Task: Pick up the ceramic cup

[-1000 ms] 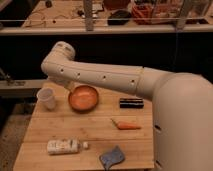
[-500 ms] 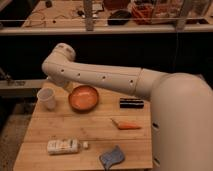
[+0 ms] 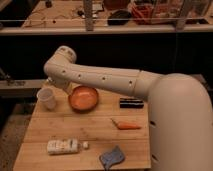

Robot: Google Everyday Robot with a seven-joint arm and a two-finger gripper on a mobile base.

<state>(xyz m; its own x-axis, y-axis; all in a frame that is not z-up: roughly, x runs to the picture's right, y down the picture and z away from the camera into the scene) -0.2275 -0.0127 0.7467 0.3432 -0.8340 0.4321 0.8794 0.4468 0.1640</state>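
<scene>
Our smooth cream arm [image 3: 102, 81] bears a row of small dark dots. Our gripper [image 3: 50, 83] sits at the far-left corner of the desk [image 3: 92, 132].

I see a lab workshop: cluttered workbench [image 3: 60, 12] with cables [image 3: 80, 12] beyond the wooden counter [image 3: 95, 137]'s far edge; gripper [image 3: 49, 82] near its far-left corner.

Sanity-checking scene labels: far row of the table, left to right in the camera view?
ceramic cup → orange bowl → black box. The hand hangs just above the cup.
</scene>
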